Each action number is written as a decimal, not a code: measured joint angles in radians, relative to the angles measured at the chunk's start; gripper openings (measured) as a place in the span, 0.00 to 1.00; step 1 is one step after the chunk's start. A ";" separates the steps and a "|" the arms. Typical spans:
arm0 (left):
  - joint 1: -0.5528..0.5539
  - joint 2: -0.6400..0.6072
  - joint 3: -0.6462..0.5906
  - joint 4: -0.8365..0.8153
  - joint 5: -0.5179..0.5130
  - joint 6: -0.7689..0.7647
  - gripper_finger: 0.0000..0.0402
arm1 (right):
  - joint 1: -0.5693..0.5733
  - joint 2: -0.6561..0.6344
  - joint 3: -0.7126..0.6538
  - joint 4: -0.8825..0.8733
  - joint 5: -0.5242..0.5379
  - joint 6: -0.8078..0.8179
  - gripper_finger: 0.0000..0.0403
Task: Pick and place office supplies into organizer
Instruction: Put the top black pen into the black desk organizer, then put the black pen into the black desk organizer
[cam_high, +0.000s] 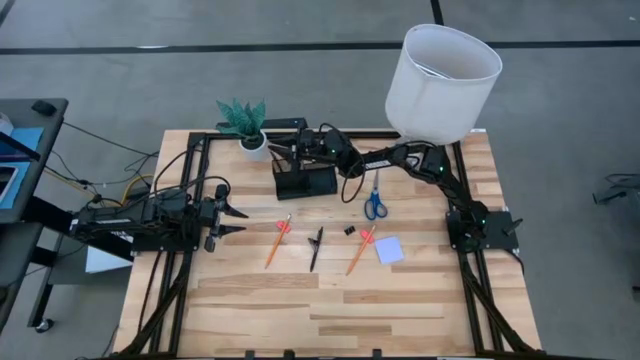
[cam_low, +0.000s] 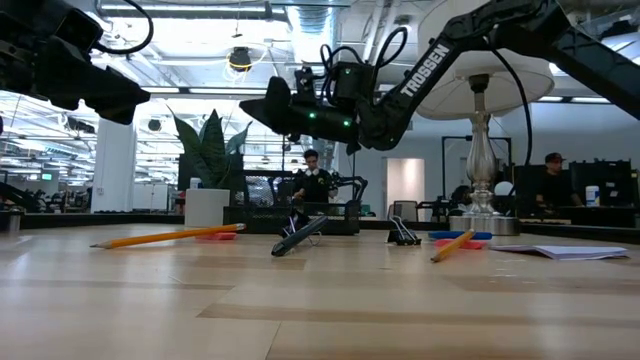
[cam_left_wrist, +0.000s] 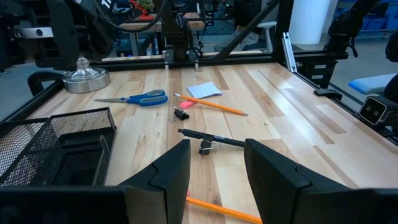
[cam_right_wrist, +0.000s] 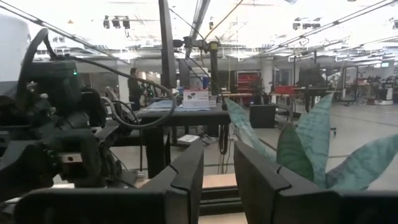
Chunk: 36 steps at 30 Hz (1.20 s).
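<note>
Below right gripper (cam_high: 293, 150) sits organizer (cam_high: 305, 181), empty.

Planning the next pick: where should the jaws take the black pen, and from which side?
Grip the pen mid-barrel, from straight above, jaws closing across its width. It lies flat and clear of the pencils on either side, with its clip end raised slightly in the low view, so the middle looks like the steadiest spot. The left gripper is nearest, open.
</note>
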 joint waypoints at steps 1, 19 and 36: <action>0.000 0.000 0.000 0.000 0.000 0.000 0.36 | 0.000 0.000 0.000 -0.002 0.000 0.000 0.21; 0.000 0.000 0.000 0.000 0.000 -0.003 0.36 | 0.015 -0.019 -0.001 -0.046 -0.106 0.001 0.22; 0.000 0.000 0.001 -0.013 0.000 -0.004 0.36 | 0.029 -0.463 0.000 -1.318 -0.347 -0.490 0.22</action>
